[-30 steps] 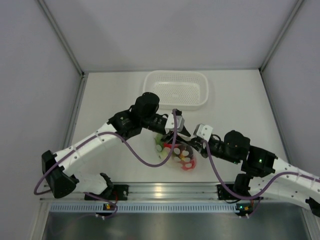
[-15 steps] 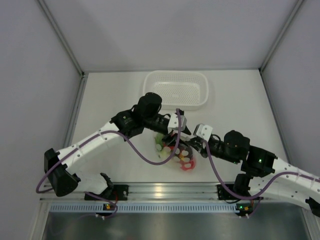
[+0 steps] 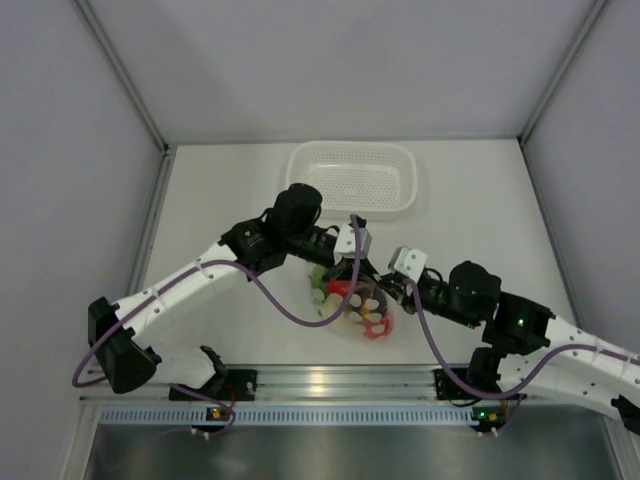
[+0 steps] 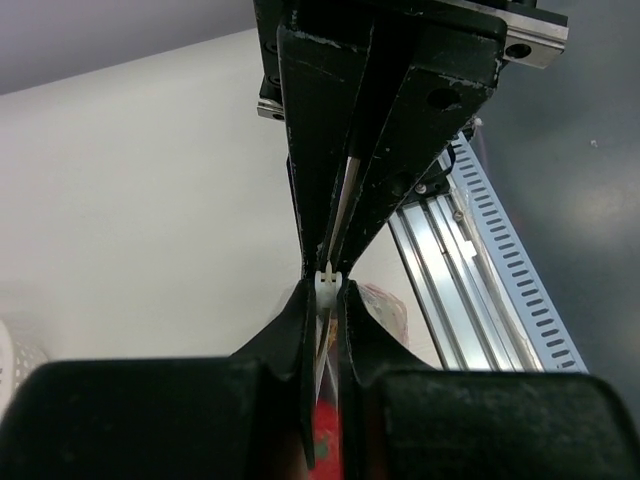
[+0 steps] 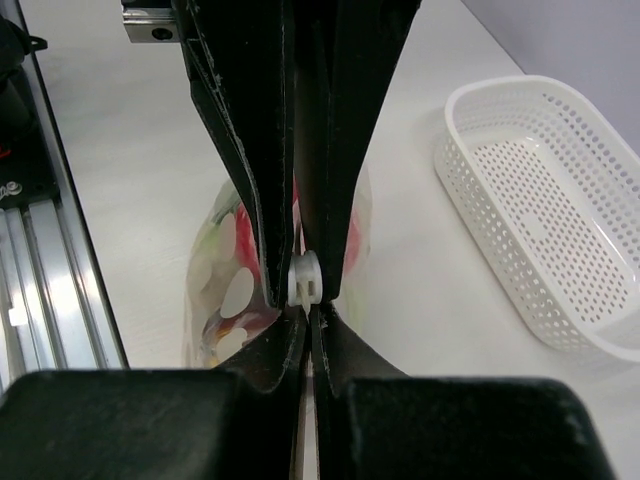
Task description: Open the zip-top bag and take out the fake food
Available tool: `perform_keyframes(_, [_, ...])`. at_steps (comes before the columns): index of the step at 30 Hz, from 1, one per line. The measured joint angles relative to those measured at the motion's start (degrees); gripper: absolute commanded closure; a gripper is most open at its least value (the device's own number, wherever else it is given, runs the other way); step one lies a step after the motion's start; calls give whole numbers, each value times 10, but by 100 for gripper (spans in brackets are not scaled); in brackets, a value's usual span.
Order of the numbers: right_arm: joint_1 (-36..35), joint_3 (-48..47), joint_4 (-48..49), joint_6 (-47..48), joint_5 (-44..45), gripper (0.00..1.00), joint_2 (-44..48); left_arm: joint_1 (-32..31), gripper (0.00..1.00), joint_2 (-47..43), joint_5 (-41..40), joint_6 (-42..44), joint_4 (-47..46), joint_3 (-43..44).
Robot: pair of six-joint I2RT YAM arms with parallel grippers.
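Observation:
The clear zip-top bag [image 3: 362, 312] hangs between my two grippers near the table's front middle, with red, green and white fake food [image 3: 342, 290] inside. My left gripper [image 3: 368, 274] is shut on the bag's white zip slider [image 4: 329, 279]. In the left wrist view its tips [image 4: 328, 292] meet the right gripper's fingers tip to tip. My right gripper [image 3: 386, 291] is shut on the bag's top edge just beside the slider [image 5: 305, 279]. The right wrist view shows its tips [image 5: 307, 316] and the bag [image 5: 222, 285] bulging below.
A white perforated basket [image 3: 352, 148] stands at the back middle and shows in the right wrist view [image 5: 470, 190]. The aluminium rail [image 3: 320, 380] runs along the table's near edge, close under the bag.
My left gripper has shifted slightly right, closer to the right gripper. The bag has moved a little with it. The right arm has barely moved.

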State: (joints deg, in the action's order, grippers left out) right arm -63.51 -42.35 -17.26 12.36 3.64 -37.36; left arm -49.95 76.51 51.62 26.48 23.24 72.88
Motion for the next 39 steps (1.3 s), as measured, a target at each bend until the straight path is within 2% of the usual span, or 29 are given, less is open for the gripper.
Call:
perform_keyframes(8, [0, 41, 49, -7, 8, 100, 40, 17, 100, -2, 2, 3, -2, -4])
perform_keyframes(17, [0, 42, 56, -15, 20, 100, 47, 41, 100, -1, 26, 2, -1, -7])
perform_keyframes(19, [0, 42, 54, -19, 25, 84, 47, 41, 100, -1, 26, 2, -1, -10])
perform_keyframes(21, [0, 42, 56, -21, 24, 77, 50, 43, 100, -1, 27, 2, 0, -12])
perform_keyframes(25, [0, 41, 62, -25, 23, 76, 50, 47, 100, 0, 33, -2, 0, -13])
perform_keyframes(28, [0, 40, 67, -26, 22, 69, 32, 47, 100, 1, 42, -6, 0, -13])
perform_keyframes(29, [0, 40, 67, -27, 21, 63, 22, 47, 100, 2, 44, -7, 0, -13])
perform_keyframes(32, [0, 40, 72, -32, 20, 59, 0, 47, 100, 3, 49, -9, 1, -13])
perform_keyframes(34, [0, 40, 80, -35, 16, 60, -10, 48, 100, 3, 52, -9, 2, -13])
perform_keyframes(35, [0, 40, 86, -36, 15, 67, -14, 48, 100, 3, 55, -9, 2, -13])
perform_keyframes(37, [0, 40, 100, -38, 11, 77, -21, 48, 100, 3, 59, -9, 3, -13])
perform_keyframes(38, [0, 40, 104, -40, 8, 95, -26, 48, 100, 3, 60, -10, 2, -13])
perform_keyframes(39, [0, 40, 106, -39, 7, 100, -33, 50, 100, 3, 60, -10, 3, -13])
